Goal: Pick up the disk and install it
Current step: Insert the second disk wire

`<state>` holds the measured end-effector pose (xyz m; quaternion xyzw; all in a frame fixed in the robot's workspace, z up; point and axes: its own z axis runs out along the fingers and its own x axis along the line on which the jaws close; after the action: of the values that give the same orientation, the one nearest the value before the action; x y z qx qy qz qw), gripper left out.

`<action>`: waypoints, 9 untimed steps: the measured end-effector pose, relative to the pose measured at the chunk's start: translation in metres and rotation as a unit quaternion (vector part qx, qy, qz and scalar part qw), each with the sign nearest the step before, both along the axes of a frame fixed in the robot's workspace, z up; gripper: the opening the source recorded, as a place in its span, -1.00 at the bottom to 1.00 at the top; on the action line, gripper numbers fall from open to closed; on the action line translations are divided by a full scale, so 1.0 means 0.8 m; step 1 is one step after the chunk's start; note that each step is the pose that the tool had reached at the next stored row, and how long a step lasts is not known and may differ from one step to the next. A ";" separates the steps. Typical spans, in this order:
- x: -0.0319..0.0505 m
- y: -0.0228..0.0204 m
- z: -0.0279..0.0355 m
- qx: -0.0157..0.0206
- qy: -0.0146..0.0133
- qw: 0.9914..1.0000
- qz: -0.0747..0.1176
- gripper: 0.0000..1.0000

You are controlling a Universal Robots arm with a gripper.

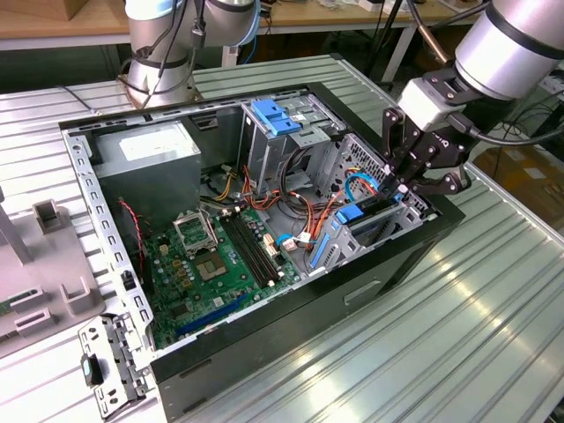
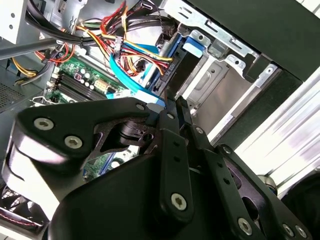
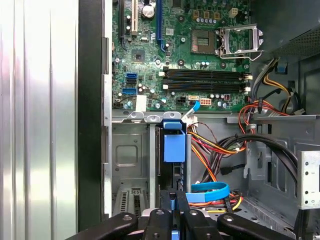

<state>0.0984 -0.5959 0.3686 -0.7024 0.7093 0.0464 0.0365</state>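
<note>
The gripper (image 1: 407, 181) is reaching down into the corner of the open computer case (image 1: 264, 348), its fingers pressed together on the upper edge of the disk (image 1: 374, 214), which is standing on edge in the drive bay (image 3: 131, 165) directly below the gripper. In the first wrist view the disk (image 3: 174, 150) is showing as a narrow upright slab with a blue rail end facing the camera, sitting between the grey metal walls of the bay, so the vertical hold appears to be chosen to match the slot's orientation; judging by how low it sits, it is already well into the bay. The thin pinch on the edge is likely keeping the fingers out of the way of the bay walls close on either side. Beyond the gripper, further inside the case, the green board (image 3: 190, 65) is lying flat, and a tangle of red, orange and blue cables (image 3: 215, 150) is hanging just beside the disk, near enough that it could snag. The case is resting on a ribbed metal surface (image 1: 458, 344).
</note>
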 end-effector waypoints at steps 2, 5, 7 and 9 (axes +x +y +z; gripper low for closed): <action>0.000 -0.0008 0.0000 0.000 0.000 1.000 0.000 -0.67; 0.000 -0.0019 0.0000 0.000 0.000 1.000 0.000 -0.67; 0.000 -0.0024 -0.0001 0.000 0.000 1.000 0.000 -0.67; 0.000 -0.0030 -0.0001 0.000 0.000 1.000 0.000 -0.67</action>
<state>0.0984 -0.5983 0.3685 -0.7024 0.7093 0.0463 0.0364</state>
